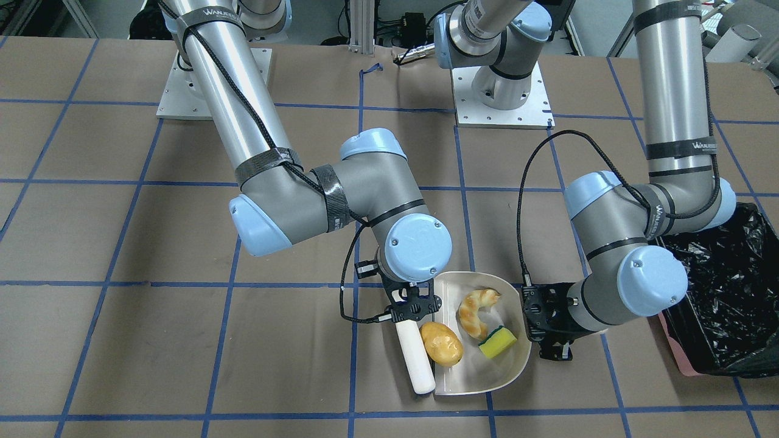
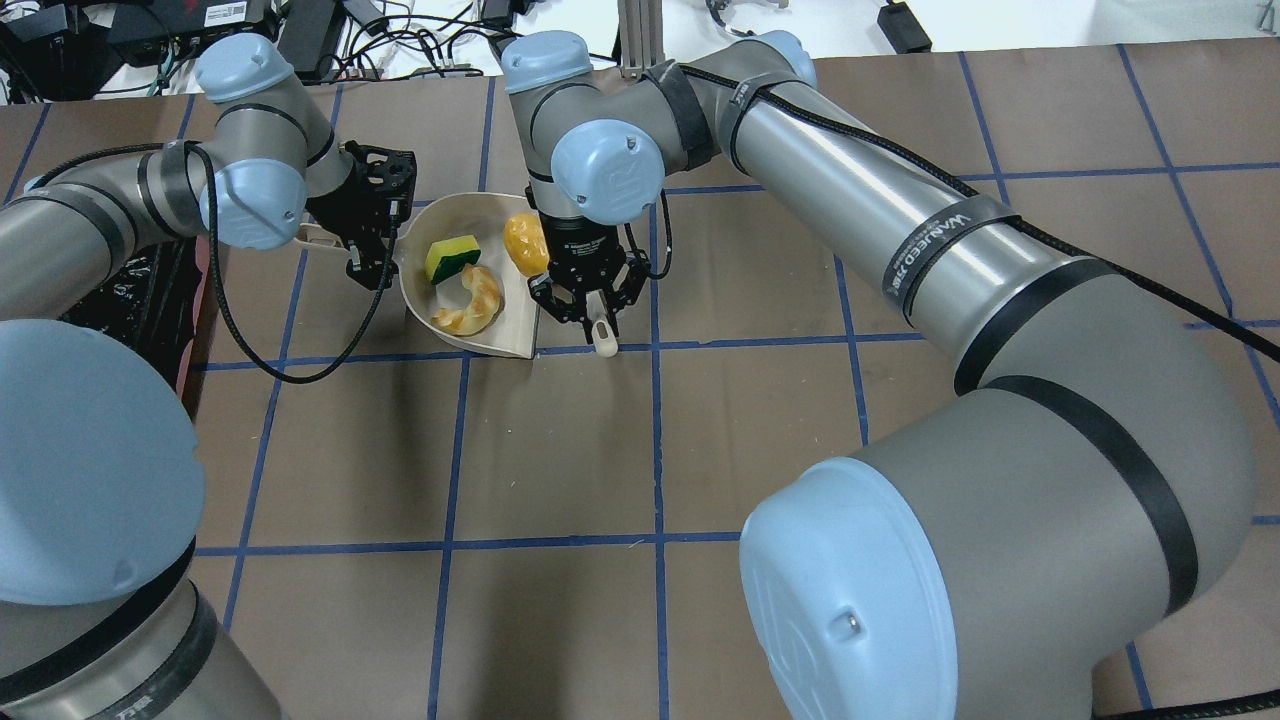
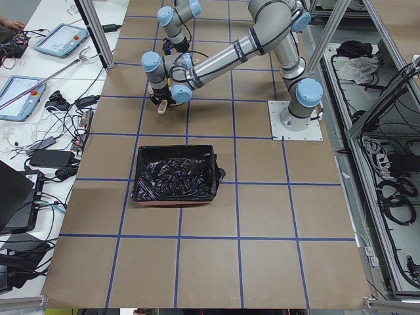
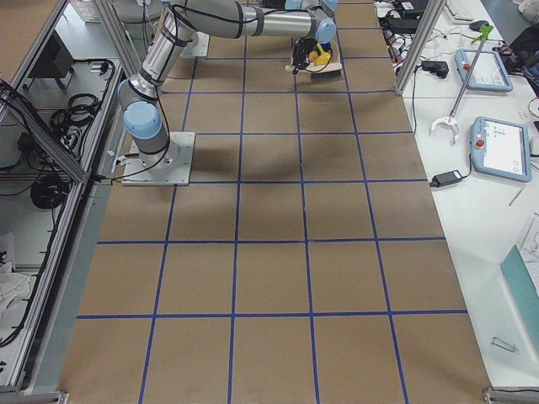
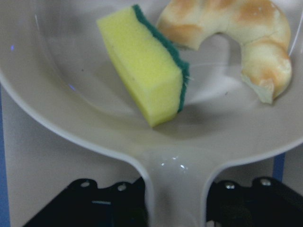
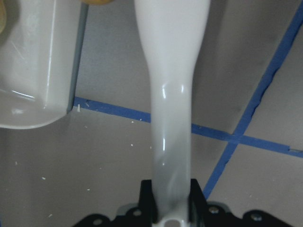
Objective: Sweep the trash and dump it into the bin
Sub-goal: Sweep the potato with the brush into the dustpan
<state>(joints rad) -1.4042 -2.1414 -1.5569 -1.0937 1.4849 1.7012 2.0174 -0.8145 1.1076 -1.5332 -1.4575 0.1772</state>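
Left tool [image 1: 535, 319] is clamped on the dustpan's [image 1: 487, 371] handle, and right tool [image 1: 414, 307] is clamped on a white brush [image 1: 415, 359]. In the front view, the sponge [image 1: 497, 342] and croissant [image 1: 476, 311] lie in the dustpan, the potato [image 1: 442, 344] at its 9 o'clock lip. The bin [image 1: 724, 292] stands at 3 o'clock.

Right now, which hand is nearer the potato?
Right. The right hand grips a white tool handle just beside the potato; the left hand holds the dustpan by its handle across the pan, past the sponge.
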